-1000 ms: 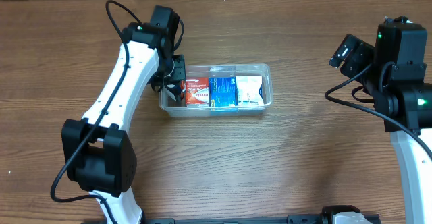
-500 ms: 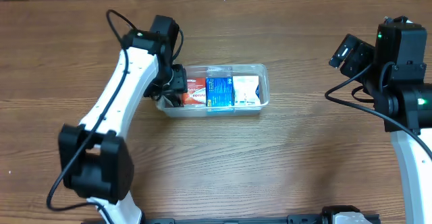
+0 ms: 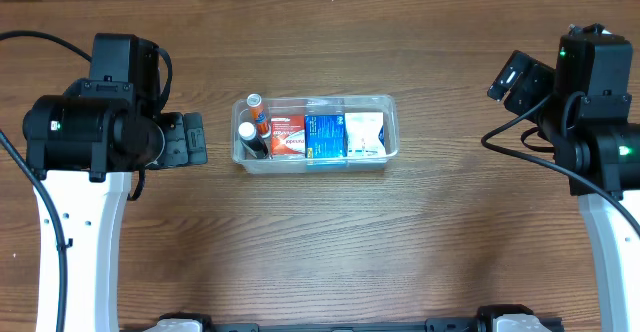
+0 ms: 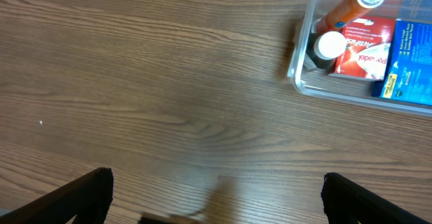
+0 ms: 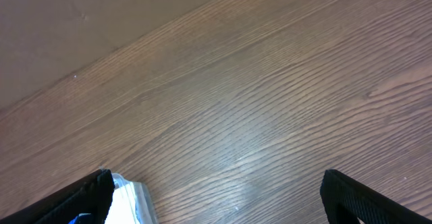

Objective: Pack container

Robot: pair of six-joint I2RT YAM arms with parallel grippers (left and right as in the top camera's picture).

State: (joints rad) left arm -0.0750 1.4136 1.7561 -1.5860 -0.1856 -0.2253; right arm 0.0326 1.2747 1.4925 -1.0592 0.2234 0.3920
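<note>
The clear container (image 3: 391, 125) sits at the table's middle. Its left end holds an orange tube (image 3: 255, 109) and a dark bottle with a white cap (image 3: 247, 132). Beside them lie a red box (image 3: 288, 137), a blue box (image 3: 328, 135) and a white box (image 3: 367, 134). My left gripper (image 3: 199, 138) is open and empty, just left of the container and apart from it. The left wrist view shows its empty gripper (image 4: 217, 197) over bare wood, with the container (image 4: 295, 65) at the top right. My right gripper (image 3: 507, 78) hangs open and empty far to the right.
The brown wooden table (image 3: 330, 242) lies all round the container. In the right wrist view a corner of the container (image 5: 135, 198) shows next to the left finger of the open gripper (image 5: 216, 197). A wall runs along the table's far edge (image 5: 67, 28).
My left arm has pulled back to the left out of the container's left end and its jaws have opened. The tube and bottle stay inside. The right arm has not moved.
</note>
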